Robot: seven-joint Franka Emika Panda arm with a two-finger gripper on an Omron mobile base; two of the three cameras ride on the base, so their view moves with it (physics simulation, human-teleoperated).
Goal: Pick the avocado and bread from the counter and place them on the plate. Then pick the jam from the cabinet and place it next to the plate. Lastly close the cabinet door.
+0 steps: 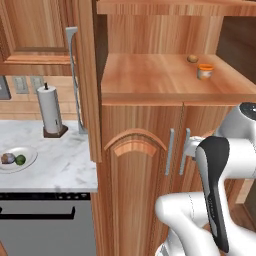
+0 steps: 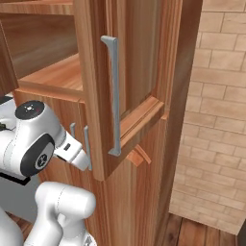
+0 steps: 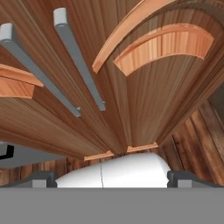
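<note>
Marble counter edge abuts cabinet; upper doors open.

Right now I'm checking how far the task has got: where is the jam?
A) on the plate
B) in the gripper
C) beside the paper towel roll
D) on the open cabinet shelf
D: the orange jam stands on the shelf of the open cabinet.

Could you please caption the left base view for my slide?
Avocado and bread sit on the plate; jam waits in the open cabinet.
</note>
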